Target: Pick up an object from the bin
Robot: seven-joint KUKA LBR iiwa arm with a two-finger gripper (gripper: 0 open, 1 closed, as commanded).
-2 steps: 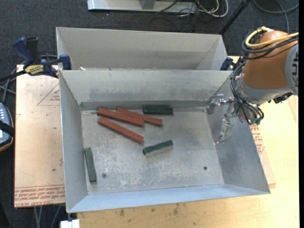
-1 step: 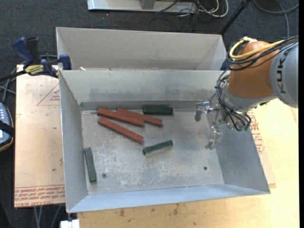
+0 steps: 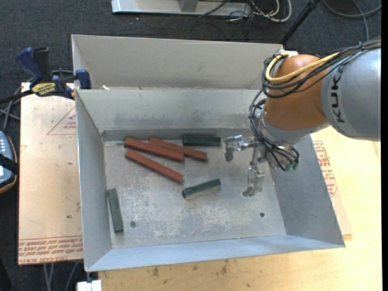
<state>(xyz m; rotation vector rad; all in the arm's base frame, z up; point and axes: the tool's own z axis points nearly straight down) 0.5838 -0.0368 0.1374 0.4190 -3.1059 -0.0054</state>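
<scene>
a: what could go wrong from here?

b: start far to the left of the claw (image 3: 241, 165). the lone green bar (image 3: 114, 210) lies close by the left wall of the bin (image 3: 91, 180), so a finger could jam on that slope. nearer in, the three red-brown bars (image 3: 154, 165) lie crowded, two of them seeming to overlap, and a grab might drag two or slip off. just left of the claw are the back green bar (image 3: 201, 140) and the loose green bar (image 3: 202, 188), which i'd judge the easiest pick. the claw stands wide over bare floor with nothing between its fingers, so closing here would catch nothing.

a: anything hard to make out?

b: i cannot tell whether the fingertips touch the floor. to the claw's right, the orange cover (image 3: 294, 96) hides the wrist and part of the wall.
</scene>
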